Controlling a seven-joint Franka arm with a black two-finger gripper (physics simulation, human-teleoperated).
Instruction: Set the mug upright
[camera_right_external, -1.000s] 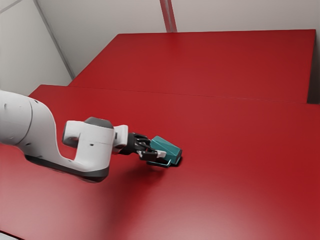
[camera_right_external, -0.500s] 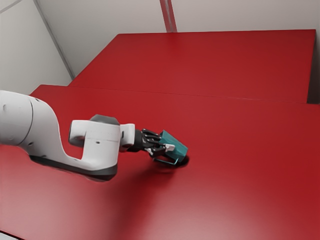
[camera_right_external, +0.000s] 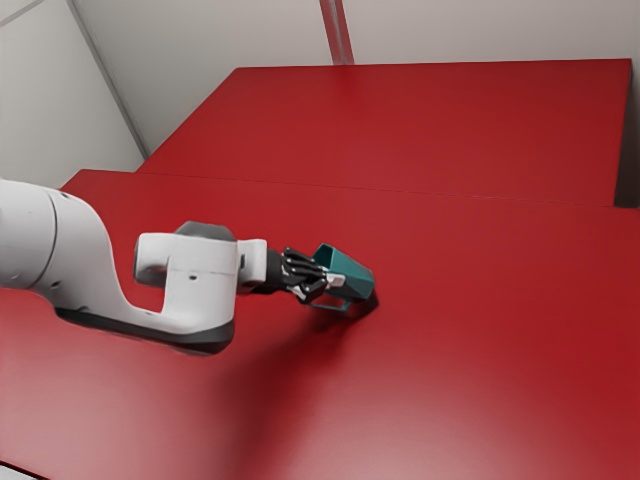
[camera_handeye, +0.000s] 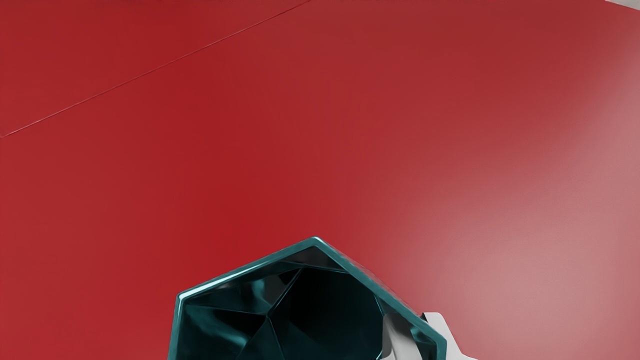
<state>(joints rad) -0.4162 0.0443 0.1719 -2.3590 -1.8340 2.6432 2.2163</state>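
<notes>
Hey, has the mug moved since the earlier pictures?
Yes: the mug appears nearer the table seam, and further toward the exterior view's right than at first.

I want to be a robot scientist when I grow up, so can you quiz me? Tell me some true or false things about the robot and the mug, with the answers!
1. The mug is blue-green. True.
2. The mug is standing straight up. False: it is tilted.
3. The gripper has one finger inside the mug and the other finger outside it. True.
4. The mug's open end points away from the gripper. False: it faces the gripper, and the wrist view looks right into it.
5. The table under the mug is red. True.
6. The robot's arm is all green. False: it is mostly white, with dark parts.
</notes>
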